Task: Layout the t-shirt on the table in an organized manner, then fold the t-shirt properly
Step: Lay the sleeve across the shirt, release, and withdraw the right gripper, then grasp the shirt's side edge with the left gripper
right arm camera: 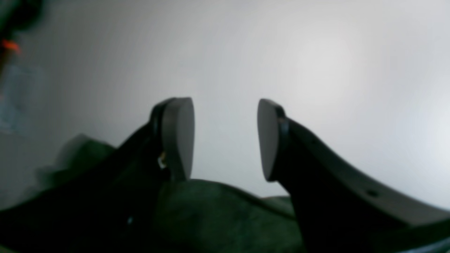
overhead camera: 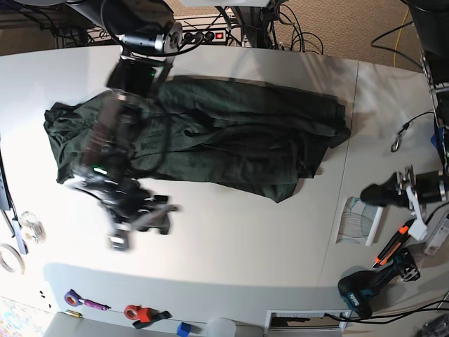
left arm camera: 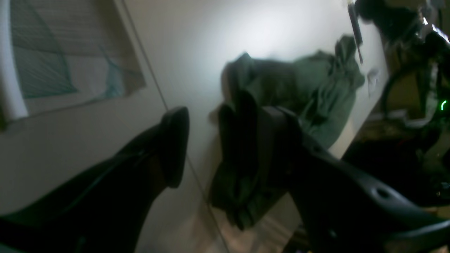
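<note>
T-shirt (overhead camera: 231,133) lies rumpled across the table's (overhead camera: 231,246) far half, so with my right gripper (right arm camera: 225,138) partly open beside its near edge and the left gripper (left arm camera: 202,133) parted well aside, I'd pinch one corner only and draw it flat.

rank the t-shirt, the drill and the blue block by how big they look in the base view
1. t-shirt, by far the largest
2. drill, much smaller, at lower right
3. blue block, smallest, at the bottom edge

1 t-shirt (overhead camera: 231,133), 1 table (overhead camera: 231,246) — 1 drill (overhead camera: 365,291)
</note>
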Tool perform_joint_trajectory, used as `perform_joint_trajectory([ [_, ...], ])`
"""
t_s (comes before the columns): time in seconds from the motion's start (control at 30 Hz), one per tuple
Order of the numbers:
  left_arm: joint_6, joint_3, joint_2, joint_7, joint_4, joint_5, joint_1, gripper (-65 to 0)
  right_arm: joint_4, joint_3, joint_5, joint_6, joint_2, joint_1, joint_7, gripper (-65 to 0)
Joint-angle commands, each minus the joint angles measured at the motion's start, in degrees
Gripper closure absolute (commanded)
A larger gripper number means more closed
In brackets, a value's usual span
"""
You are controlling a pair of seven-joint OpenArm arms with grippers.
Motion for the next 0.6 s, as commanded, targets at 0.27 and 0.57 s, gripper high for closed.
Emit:
perform_joint_trajectory([
  [0.27, -0.06, -0.42, -1.27, -0.53, 12.59, -1.6, 11.96, -43.0, 1.07, 21.24, 27.78, 8.24, 9.62, -8.22, -5.38, -28.8],
  [0.57, 3.54, -0.37, 0.35, -0.53, 13.4, 0.52, 18.12, -45.6, 1.07, 31.04, 44.5, 12.76, 18.05, -19.47, -9.27, -28.8],
])
